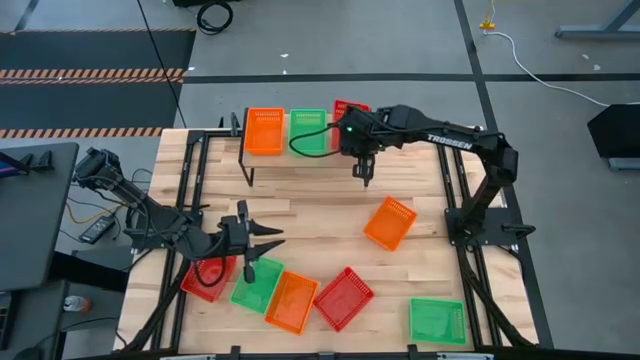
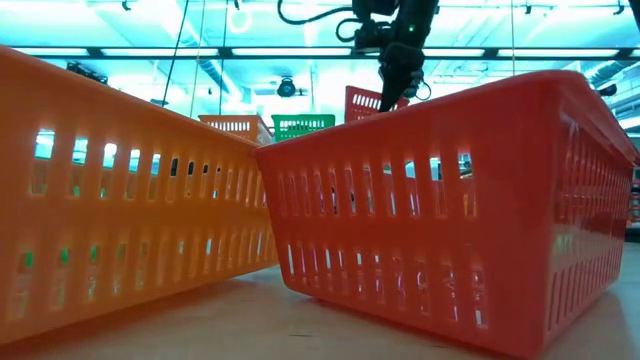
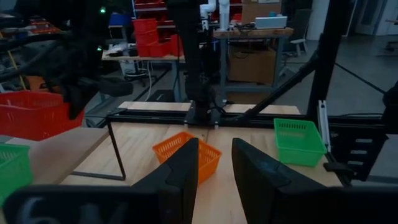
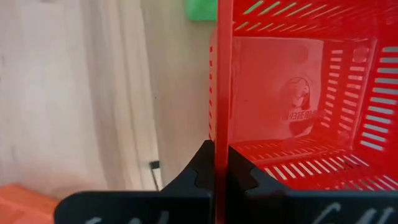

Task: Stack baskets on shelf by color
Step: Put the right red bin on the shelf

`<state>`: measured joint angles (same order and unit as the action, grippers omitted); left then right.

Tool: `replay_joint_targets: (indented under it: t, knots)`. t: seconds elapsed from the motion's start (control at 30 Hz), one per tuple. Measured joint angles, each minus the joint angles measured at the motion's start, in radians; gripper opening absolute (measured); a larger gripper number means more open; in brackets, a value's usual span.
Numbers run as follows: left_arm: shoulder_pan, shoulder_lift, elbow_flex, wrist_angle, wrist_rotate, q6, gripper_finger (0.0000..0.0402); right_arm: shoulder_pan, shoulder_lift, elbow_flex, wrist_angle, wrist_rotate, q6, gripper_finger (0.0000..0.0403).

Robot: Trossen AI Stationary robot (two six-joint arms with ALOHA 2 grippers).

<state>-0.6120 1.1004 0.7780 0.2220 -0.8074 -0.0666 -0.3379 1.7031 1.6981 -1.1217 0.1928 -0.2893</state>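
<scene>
On the shelf (image 1: 262, 168) at the far side of the surface (image 1: 310, 220), an orange basket (image 1: 265, 131) sits at the left end with a green basket (image 1: 309, 131) just beside it on its right. A red basket (image 1: 346, 108) is at the shelf's right end, largely hidden under the right gripper (image 1: 350, 128). The right wrist view shows that gripper's jaws closed tight on the red basket's thin side wall, one finger on either face of it.

The left gripper (image 1: 268, 240) hangs over the near left of the surface with its jaws parted and nothing between them. Close below it lie a second red basket (image 1: 208, 275) and a second green basket (image 1: 257, 285), side by side with a narrow gap between them. Next on the right come a second orange basket (image 1: 291, 302) and a third red basket (image 1: 344, 298), crowded together. A third green basket (image 1: 437, 321) lies alone at the near right corner. A third orange basket (image 1: 390, 222) sits tilted on the surface right of centre, well apart from the rest.
</scene>
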Motion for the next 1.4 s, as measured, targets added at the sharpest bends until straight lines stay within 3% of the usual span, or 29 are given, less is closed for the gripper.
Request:
replay_joint_targets:
  t: [0.63,1.2,1.4]
  knots:
    - [-0.009,-0.001,0.0,0.003,0.0,0.001,0.0105,-0.041,0.064,0.0,-0.013,-0.029,0.027,0.0016]
    - [-0.013,-0.001,0.0,0.003,0.0,0.001,0.0105,-0.036,0.063,0.001,-0.029,-0.031,0.055,0.007]
    - [-0.021,-0.001,0.0,0.003,0.0,0.003,0.0105,-0.009,0.06,0.11,-0.154,-0.032,0.112,0.0081]
